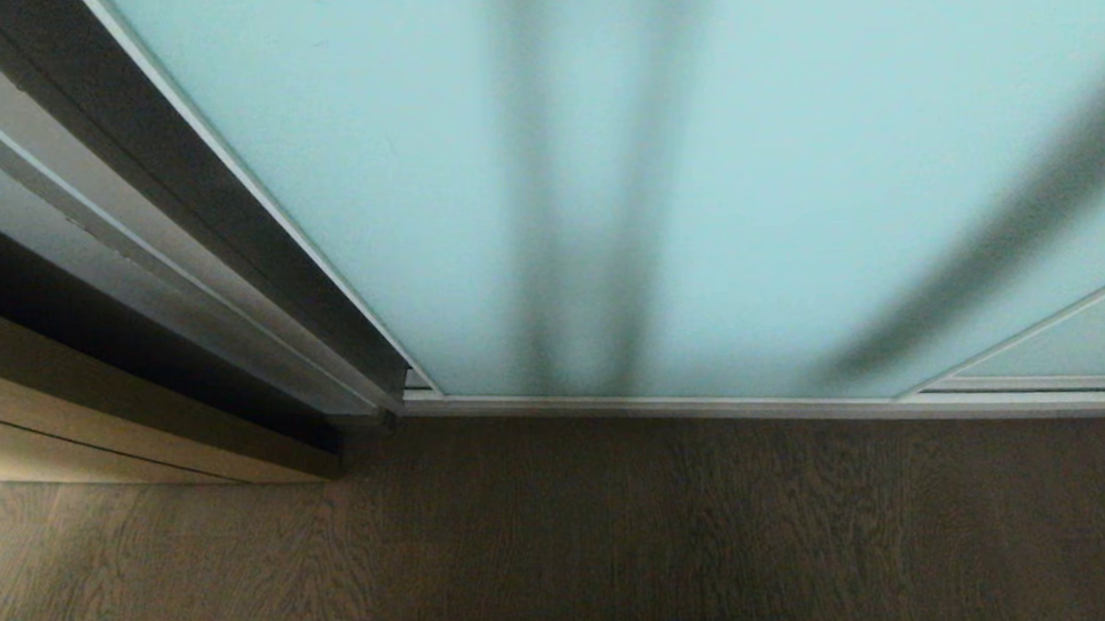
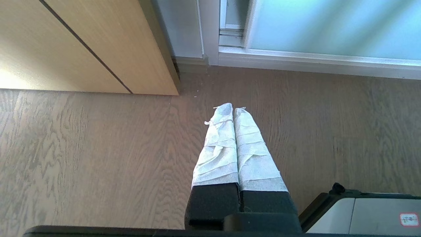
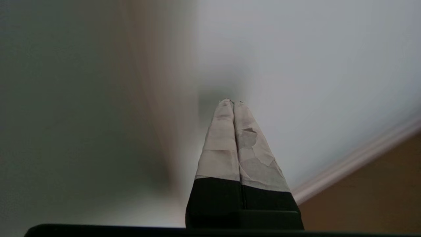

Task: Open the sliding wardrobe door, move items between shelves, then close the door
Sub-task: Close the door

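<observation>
Frosted blue-green glass in a thin silver frame, the sliding wardrobe door (image 1: 694, 158) fills the head view and stands slightly open along its pale bottom track (image 1: 703, 404), with dark blurred vertical shapes showing through the pane. Brown wood-grain floor (image 1: 615, 529) runs up to the track.

Neither arm shows in the head view. In the left wrist view, the left claw (image 2: 233, 107) hangs over the wood-grain floor, its two white-taped fingers (image 2: 218, 148) pressed together with nothing between them. Ahead of its tips, across a stretch of bare floor, lie the track and the lower edge of the glass door; ahead and off to one side stands a tan wooden panel (image 2: 82, 42) with a dark seam. A grey and black part of the robot's base (image 2: 361, 210) sits close beside the claw's root.

In the right wrist view, the right claw (image 3: 233, 100) is likewise fully closed and empty, its taped fingers (image 3: 220, 141) pointing at a blurred pale surface (image 3: 312, 65) just beyond the tips. Whether the tips touch it cannot be told.
</observation>
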### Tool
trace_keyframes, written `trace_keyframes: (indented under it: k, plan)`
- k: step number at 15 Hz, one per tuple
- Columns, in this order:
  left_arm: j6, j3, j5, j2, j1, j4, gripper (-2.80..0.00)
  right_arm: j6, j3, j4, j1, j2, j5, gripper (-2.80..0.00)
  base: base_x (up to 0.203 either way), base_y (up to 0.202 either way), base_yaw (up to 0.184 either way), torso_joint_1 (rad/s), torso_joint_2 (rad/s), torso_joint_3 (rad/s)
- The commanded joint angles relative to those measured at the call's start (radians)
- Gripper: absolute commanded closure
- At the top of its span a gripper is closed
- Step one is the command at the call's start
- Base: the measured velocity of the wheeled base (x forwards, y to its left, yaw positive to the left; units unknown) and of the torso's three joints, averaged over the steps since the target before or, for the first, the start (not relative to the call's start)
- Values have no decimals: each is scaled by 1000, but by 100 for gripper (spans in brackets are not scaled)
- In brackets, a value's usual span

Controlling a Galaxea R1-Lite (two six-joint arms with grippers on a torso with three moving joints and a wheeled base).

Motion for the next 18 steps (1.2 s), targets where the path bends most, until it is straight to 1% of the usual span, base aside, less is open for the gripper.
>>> trace_keyframes:
  k: [1, 3, 8, 12, 15, 18]
  plan:
    - [0, 2, 0, 1, 0, 0, 0, 43, -58, -43, 32, 169, 70, 0, 0, 0, 0, 0, 0, 0]
    - [0, 2, 0, 0, 0, 1, 0, 77, -103, -57, 39, 203, 99, 0, 0, 0, 0, 0, 0, 0]
    - [0, 2, 0, 0, 0, 1, 0, 73, -82, -57, 73, 175, 109, 0, 0, 0, 0, 0, 0, 0]
    - [0, 2, 0, 0, 0, 0, 0, 76, -70, -52, 78, 125, 109, 0, 0, 0, 0, 0, 0, 0]
    - [0, 2, 0, 0, 0, -1, 0, 73, -28, -55, 108, 77, 111, 0, 0, 0, 0, 0, 0, 0]
    - [0, 2, 0, 0, 0, 0, 0, 71, 8, -46, 161, 12, 112, 0, 0, 0, 0, 0, 0, 0]
